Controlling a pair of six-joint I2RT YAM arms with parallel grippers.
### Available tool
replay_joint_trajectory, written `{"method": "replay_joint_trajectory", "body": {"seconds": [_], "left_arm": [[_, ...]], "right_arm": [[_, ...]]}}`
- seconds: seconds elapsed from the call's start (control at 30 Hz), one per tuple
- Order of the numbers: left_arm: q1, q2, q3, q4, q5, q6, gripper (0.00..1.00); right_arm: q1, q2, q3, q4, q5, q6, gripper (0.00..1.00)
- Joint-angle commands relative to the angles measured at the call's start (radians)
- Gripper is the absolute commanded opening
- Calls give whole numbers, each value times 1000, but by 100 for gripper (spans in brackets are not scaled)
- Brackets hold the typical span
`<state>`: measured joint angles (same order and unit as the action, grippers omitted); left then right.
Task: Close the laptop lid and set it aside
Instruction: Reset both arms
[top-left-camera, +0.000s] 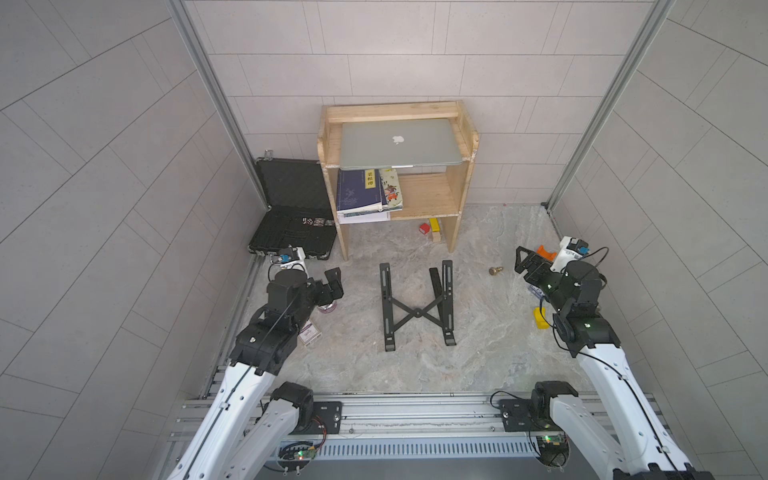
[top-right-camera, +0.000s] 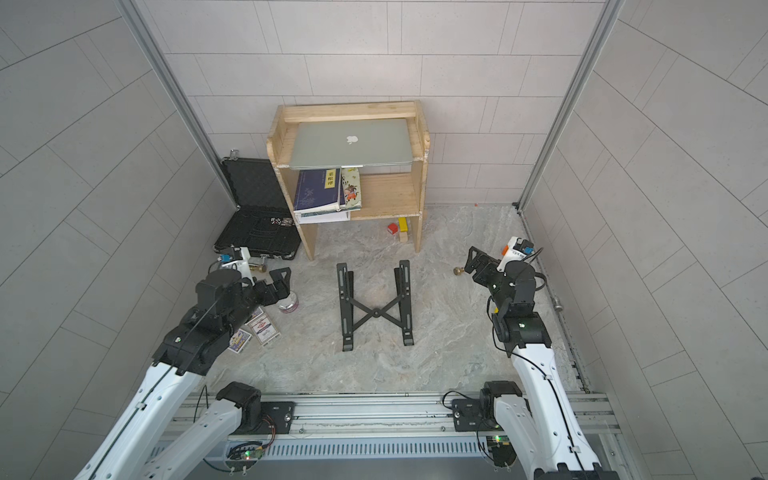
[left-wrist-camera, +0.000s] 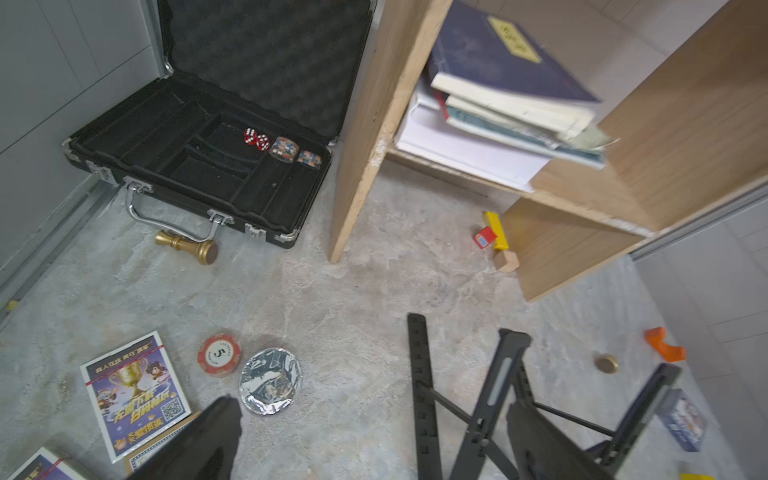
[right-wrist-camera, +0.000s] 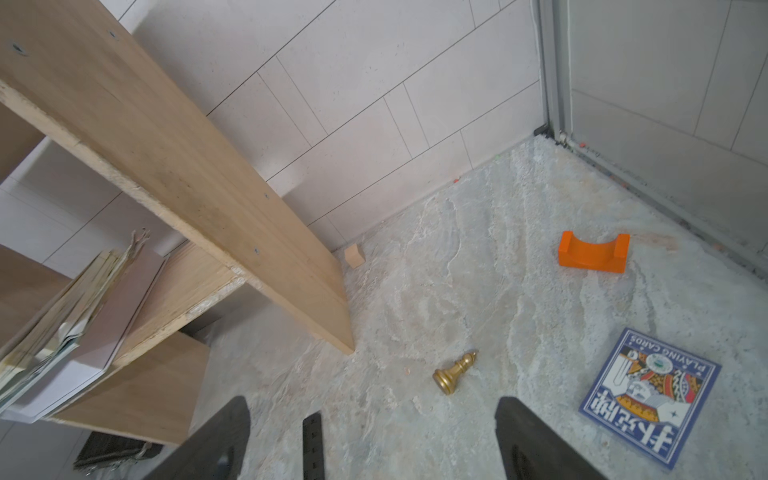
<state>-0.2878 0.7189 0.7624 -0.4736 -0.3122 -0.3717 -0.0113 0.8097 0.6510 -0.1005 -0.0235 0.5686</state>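
The laptop (top-left-camera: 401, 143) lies shut, apple logo up, on top of the wooden shelf (top-left-camera: 467, 141), hiding part of the books (top-left-camera: 361, 191) below. Left gripper (left-wrist-camera: 374, 440) and right gripper (right-wrist-camera: 370, 440) gape wide, empty; a blue box (right-wrist-camera: 650, 397) reads "PLAYING CARDS".

Silver laptop (top-left-camera: 401, 143) w/ lid (top-right-camera: 351, 143) shut, flat atop wooden shelf (top-left-camera: 390, 111).

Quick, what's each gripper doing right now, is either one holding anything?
The left gripper is open, holding nothing.
The right gripper is open, holding nothing.
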Motion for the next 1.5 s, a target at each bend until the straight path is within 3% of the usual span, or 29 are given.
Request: {"method": "replay_joint_trajectory", "body": {"seconds": [0.0,0.13,0.23,0.4,0.67,1.0,1.23,1.33,1.47], "left_arm": [[6,19,-83,187,-111,106,100],[7,50,-154,296,-179,219,100],[19,97,-182,343,-225,268,100],[125,165,-191,460,-128,269,100],[224,361,-252,618,-94,252,100],[225,607,-388,1139,-10,314,98],[217,810,-407,1380,63,351,96],[218,807,-329,1229,74,358,98],[225,822,-316,1212,84,348,100]], "right_arm": [[8,64,-6,181,148,-178,95],[25,165,-20,189,260,-370,98],[25,197,-136,298,307,-442,99],[14,254,-258,492,299,-510,100],[13,387,-286,666,178,-469,100],[14,581,-274,855,122,-494,100],[15,744,-308,1068,84,-505,100],[13,714,-258,929,81,-510,100],[7,723,-246,916,73,-501,100]]}}
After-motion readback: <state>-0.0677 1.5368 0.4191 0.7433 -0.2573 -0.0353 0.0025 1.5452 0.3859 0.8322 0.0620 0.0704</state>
